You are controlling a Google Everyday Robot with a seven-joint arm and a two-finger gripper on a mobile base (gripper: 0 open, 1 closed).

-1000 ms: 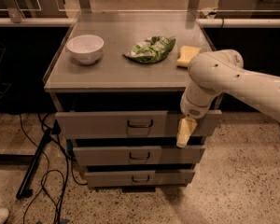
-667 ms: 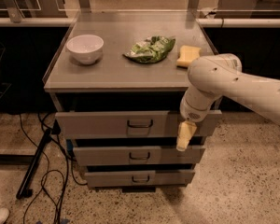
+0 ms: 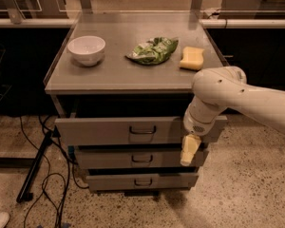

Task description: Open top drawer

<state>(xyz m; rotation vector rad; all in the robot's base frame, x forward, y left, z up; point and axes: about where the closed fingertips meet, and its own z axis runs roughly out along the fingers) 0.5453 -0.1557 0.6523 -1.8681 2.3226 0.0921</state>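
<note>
The top drawer is the widest grey front, with a small loop handle in its middle. It stands pulled out past the two narrower drawers below, with a dark gap above it under the cabinet top. My gripper hangs down in front of the drawer's right end, right of the handle and apart from it. Its yellowish fingers point downward over the middle drawer.
On the grey cabinet top stand a white bowl, a green crumpled bag and a yellow sponge. Black cables lie on the speckled floor at the left. A dark counter runs behind.
</note>
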